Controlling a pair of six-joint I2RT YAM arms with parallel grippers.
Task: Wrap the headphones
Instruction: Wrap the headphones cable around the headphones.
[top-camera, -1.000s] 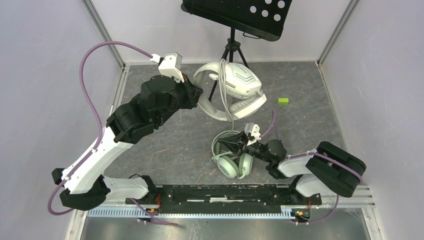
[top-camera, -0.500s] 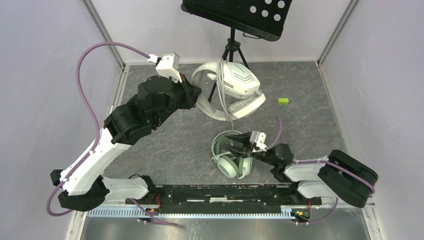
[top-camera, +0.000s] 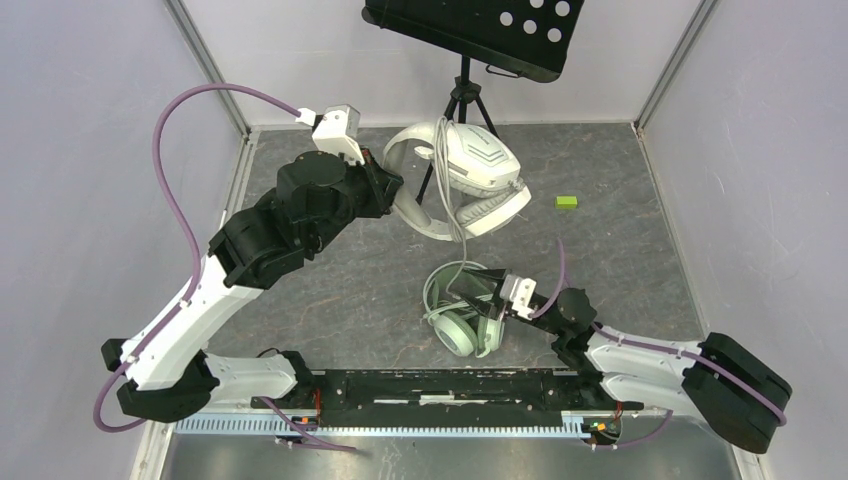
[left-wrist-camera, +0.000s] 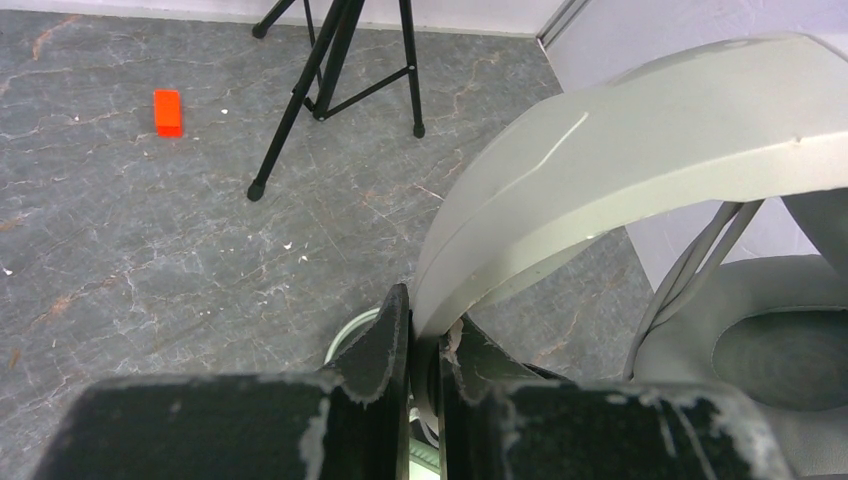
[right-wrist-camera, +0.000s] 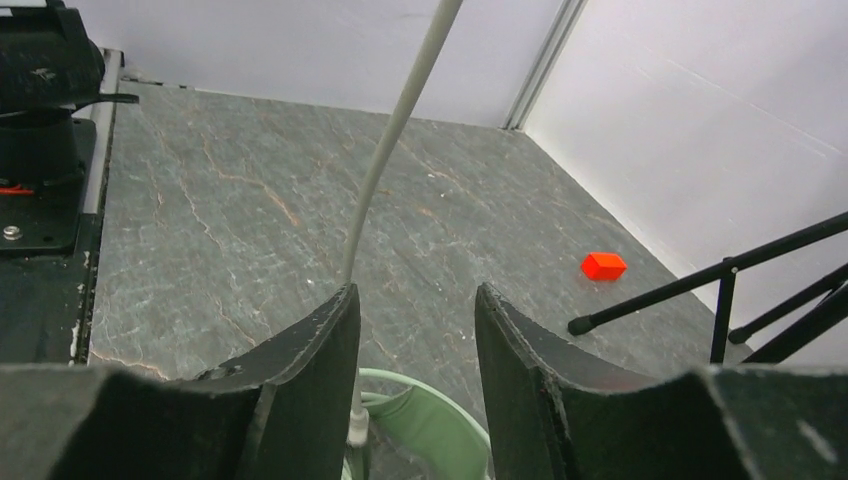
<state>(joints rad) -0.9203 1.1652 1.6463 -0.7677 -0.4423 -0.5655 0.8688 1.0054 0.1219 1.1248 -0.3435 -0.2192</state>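
So the white-grey headset (top-camera: 470, 175) is hard smooth plastic with a broad flat band, and one padded earcup has chevron lines moulded into its shell. It sits far-centre over the table (top-camera: 620, 260), a grey slab with a stone-like vein pattern. The band's arc bulges to the left and the cups sit on the right, so its long axis runs roughly left to right, with the chevron cup facing up. The left gripper (left-wrist-camera: 422, 335) is pinched tight on that band, and the wrist view shows the pale band wedged edge-on between the scuffed black fingers (left-wrist-camera: 385, 345). The mint-green headset (top-camera: 462, 322) lies flat on the table, nearer and in the middle. Its round soft cushions are on the near side and its thin band loops away toward the far left. A thin, pale, rubbery cable (right-wrist-camera: 395, 130) drops from the white set down to the mint one. The right gripper (right-wrist-camera: 415, 300) is right above the mint set with its jaws apart. The cable passes loosely between them, closer to the one on the left of the wrist view, and nothing is clamped. A black tripod stand (top-camera: 462, 90) stands at the far edge, and a small bright block (top-camera: 567, 202) lies off to the right.
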